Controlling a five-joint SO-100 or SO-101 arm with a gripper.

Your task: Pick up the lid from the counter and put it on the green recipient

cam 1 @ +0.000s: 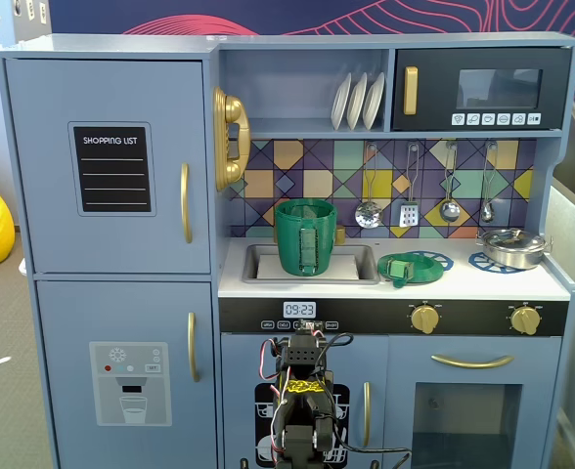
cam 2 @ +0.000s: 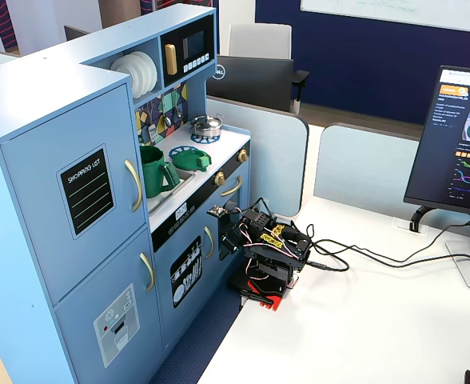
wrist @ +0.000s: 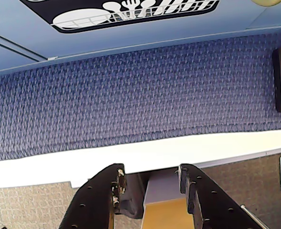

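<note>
Green flat round plastic lid point(cam 1: 402, 268) sits mid-bench near front edge; tall green ribbed recipient point(cam 1: 304, 236) in sink. My tool point(wrist: 151, 183) is open, empty, low. I'd raise first, approach lid from above.

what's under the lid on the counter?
The lid lies on a blue burner ring, whose spokes stick out to its right in a fixed view. The rest of the ring is covered. Below that is the white counter.
</note>
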